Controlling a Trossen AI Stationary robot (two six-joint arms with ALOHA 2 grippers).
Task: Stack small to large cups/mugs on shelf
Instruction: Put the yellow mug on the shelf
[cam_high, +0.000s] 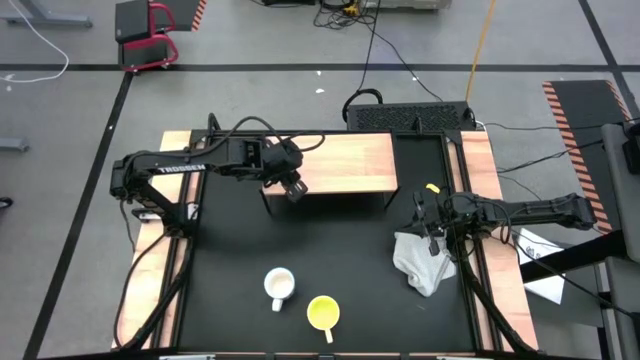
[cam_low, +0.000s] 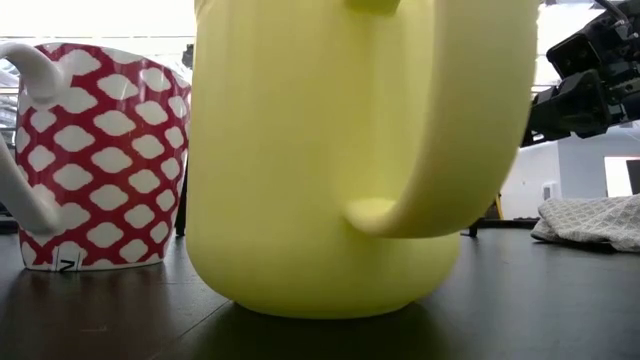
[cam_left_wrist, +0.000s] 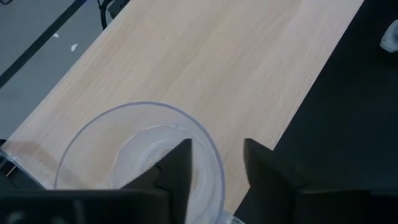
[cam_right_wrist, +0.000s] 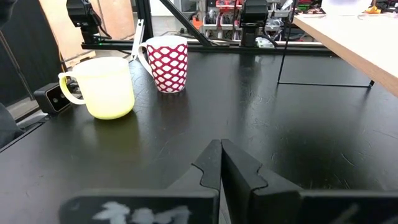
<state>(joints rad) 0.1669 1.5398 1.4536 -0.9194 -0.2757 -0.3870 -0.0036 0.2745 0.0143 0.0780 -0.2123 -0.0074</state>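
Three vessels: I count one on the shelf (cam_high: 340, 165) and two on the black tabletop (cam_high: 330, 240).
Glass cup: the small clear glass cup (cam_left_wrist: 140, 165) stands upright on the shelf's flat top, at its left end and close to its front edge.
Left gripper: the left gripper (cam_left_wrist: 217, 165) hangs over that cup, one finger inside the rim and one outside; its jaws stand parted, so I judge the cup released, though from the left wrist view I cannot tell whether a finger touches the wall.
Right gripper: the right gripper (cam_right_wrist: 221, 165) is clenched on nothing, waiting low over the table's right side beside the white cloth (cam_high: 420, 262).
Yellow mug: the yellow mug (cam_high: 323, 313) sits near the table's front edge, handle toward that edge.
White mug: the patterned white mug (cam_high: 279, 286) stands just beside it to the left, apart from it.
Deciding relation: I judge the yellow mug is next; it lies well forward of the left gripper and somewhat right of it, and a short way forward and to the left of the right gripper.
Nearer arm: neither arm is clearly closer from above.
Risk: lifting out carelessly could tip the glass.
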